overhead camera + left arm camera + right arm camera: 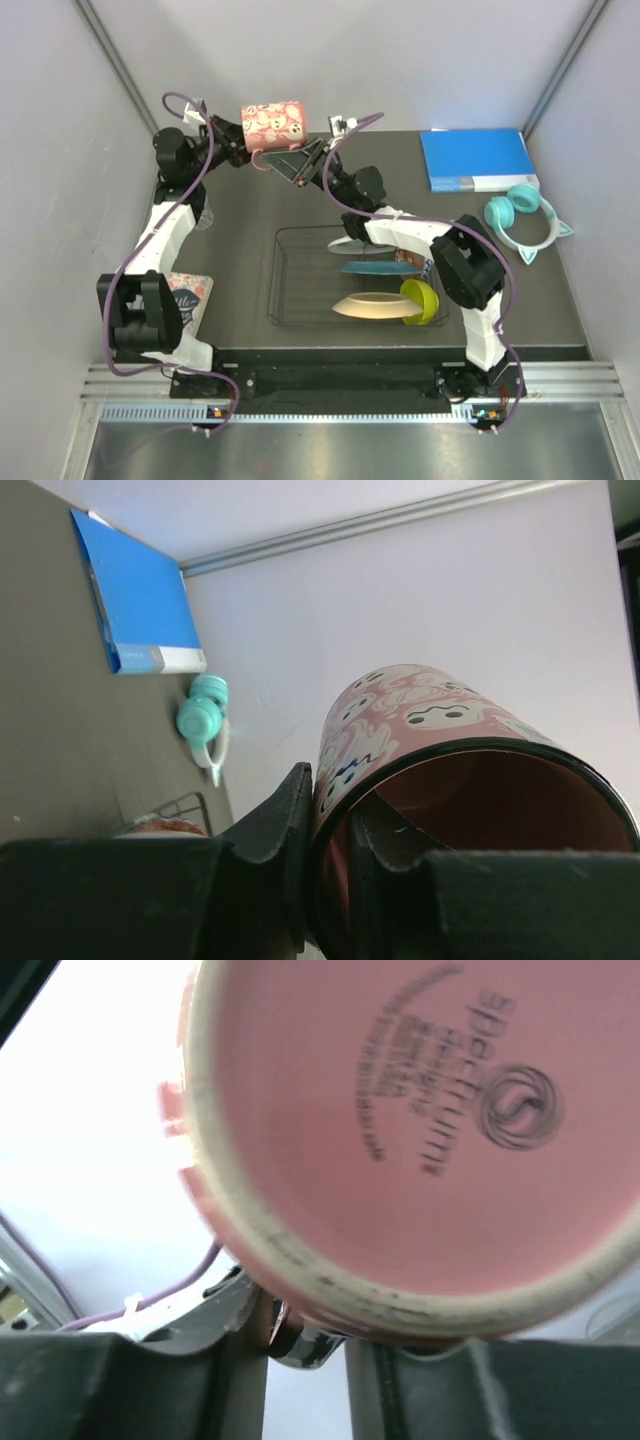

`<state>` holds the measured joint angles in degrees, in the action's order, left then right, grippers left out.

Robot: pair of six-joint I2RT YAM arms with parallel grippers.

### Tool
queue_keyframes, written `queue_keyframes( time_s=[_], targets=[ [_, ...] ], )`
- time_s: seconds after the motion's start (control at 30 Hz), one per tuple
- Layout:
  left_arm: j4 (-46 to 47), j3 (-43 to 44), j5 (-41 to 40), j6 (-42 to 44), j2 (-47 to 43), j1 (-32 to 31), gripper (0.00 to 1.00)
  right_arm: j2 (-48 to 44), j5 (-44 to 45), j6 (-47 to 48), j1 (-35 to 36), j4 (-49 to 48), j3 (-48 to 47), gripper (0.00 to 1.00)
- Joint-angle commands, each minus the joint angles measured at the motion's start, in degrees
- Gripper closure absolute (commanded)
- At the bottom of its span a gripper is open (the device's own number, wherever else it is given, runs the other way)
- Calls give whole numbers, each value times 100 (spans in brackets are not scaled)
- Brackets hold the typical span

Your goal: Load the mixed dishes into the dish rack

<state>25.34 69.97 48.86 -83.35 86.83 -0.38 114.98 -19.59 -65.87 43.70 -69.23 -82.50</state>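
Note:
The pink-red mug (pixel 272 125) hangs in the air at the back of the table, lying on its side. My left gripper (pixel 243 142) is shut on its rim, one finger inside and one outside, as the left wrist view (pixel 335 850) shows beside the mug wall (pixel 420 730). My right gripper (pixel 293 166) is at the mug's base (pixel 420 1120). Its jaws stand apart around the handle (pixel 300 1340), with a gap on one side. The black wire dish rack (pixel 285 300) holds the cream plate (pixel 372 305), the lime-green bowl (pixel 422 300) and the teal plate (pixel 375 268).
The pink patterned book or card (pixel 192 293) lies at the left, partly under the left arm. The blue binder (pixel 475 158) and the teal headphones (pixel 525 220) lie at the back right. Grey walls stand close on both sides.

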Motion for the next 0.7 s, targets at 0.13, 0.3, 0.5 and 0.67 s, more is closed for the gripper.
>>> queue_keyframes(
  time_s=[0.13, 0.3, 0.5, 0.67],
  targets=[
    [-256, -72, 677, 1002, -403, -138, 100, -353, 26, 162, -239, -310, -188, 100],
    [-1680, 51, 888, 2479, -342, -6, 58, -766, -123, 679, -301, 276, -56, 100],
    [-2805, 156, 1011, 3746, -377, 697, 16, -1372, -299, 1733, -336, 1192, 128, 100],
    [-3631, 384, 1196, 4818, -395, 1294, 1, -1882, -387, 2656, -398, 2631, -29, 100]
  ],
)
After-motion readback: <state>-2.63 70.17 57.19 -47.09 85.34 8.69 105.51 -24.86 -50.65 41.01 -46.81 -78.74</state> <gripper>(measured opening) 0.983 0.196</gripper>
